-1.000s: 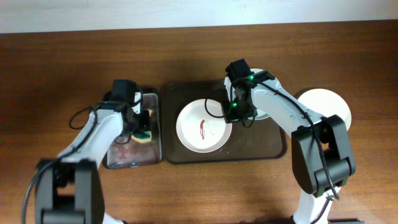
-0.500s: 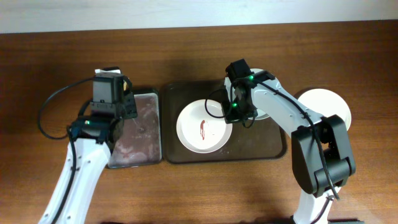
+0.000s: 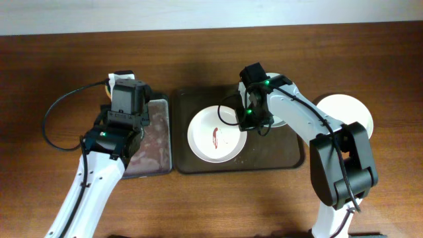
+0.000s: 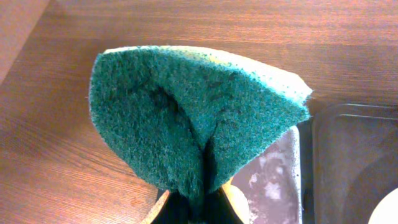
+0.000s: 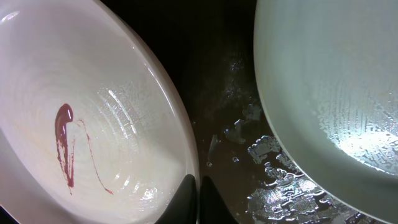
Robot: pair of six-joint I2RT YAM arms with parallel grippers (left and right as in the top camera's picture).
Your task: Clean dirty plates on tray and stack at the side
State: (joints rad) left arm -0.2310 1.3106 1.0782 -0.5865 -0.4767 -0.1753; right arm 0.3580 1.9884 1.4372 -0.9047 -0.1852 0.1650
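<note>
So the left fingers (image 4: 195, 209) were clamped on a green sponge (image 4: 186, 118), just left of the tray (image 3: 277, 157). The right fingers (image 5: 194, 196) pinched the rim of the smeared plate (image 5: 93, 124) on the tray.

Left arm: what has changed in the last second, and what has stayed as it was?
The left gripper took the green sponge out of the sponge tray, lifted it, and shifted slightly left over that tray. The right gripper stayed pinching the rim of the smeared plate on the brown tray.
</note>
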